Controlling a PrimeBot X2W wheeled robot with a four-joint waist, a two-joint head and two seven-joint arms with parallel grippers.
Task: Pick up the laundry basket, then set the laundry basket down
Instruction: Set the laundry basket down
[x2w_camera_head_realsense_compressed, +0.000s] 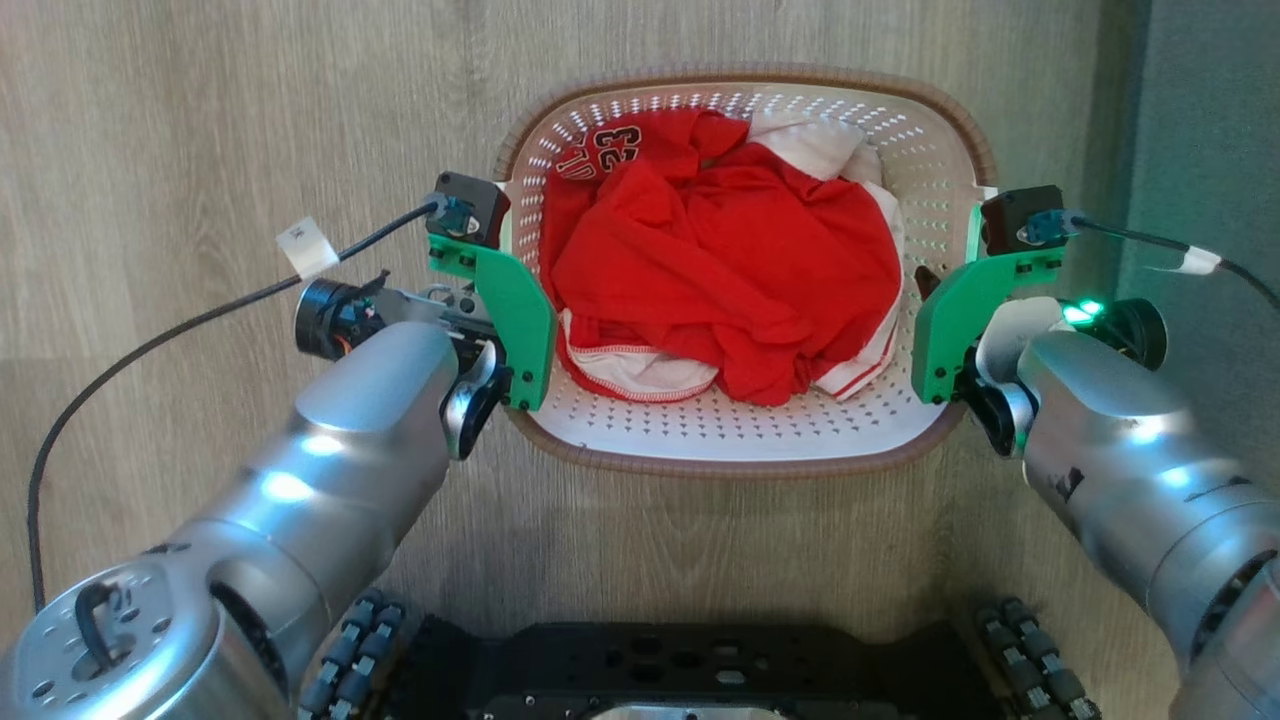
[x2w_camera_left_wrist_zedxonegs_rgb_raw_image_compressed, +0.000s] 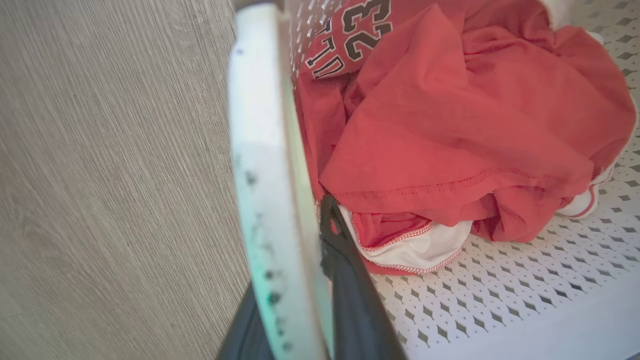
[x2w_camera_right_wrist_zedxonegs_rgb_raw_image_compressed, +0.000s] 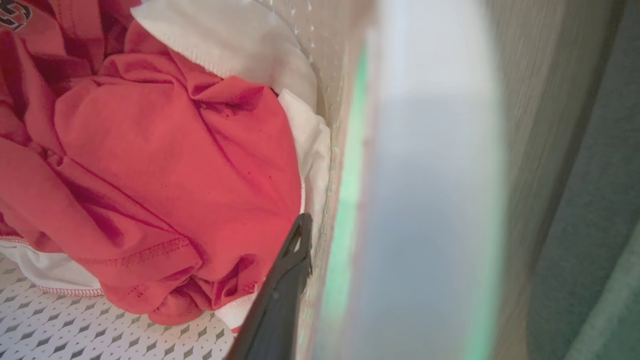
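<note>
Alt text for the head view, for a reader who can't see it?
A white laundry basket with a brown rim, holding crumpled red and white clothes, seen from above against a wood floor. The left pincer and right pincer hold it by its two sides.

The setting is an indoor room of domestic type. Indicators are a pale wood-grain plank floor (x2w_camera_head_realsense_compressed: 200, 150), a grey-green floor covering (x2w_camera_head_realsense_compressed: 1210, 120) adjoining it at the right, and a perforated white laundry basket (x2w_camera_head_realsense_compressed: 740, 440) containing crumpled red and white garments (x2w_camera_head_realsense_compressed: 720, 270), one printed with a number.
</note>
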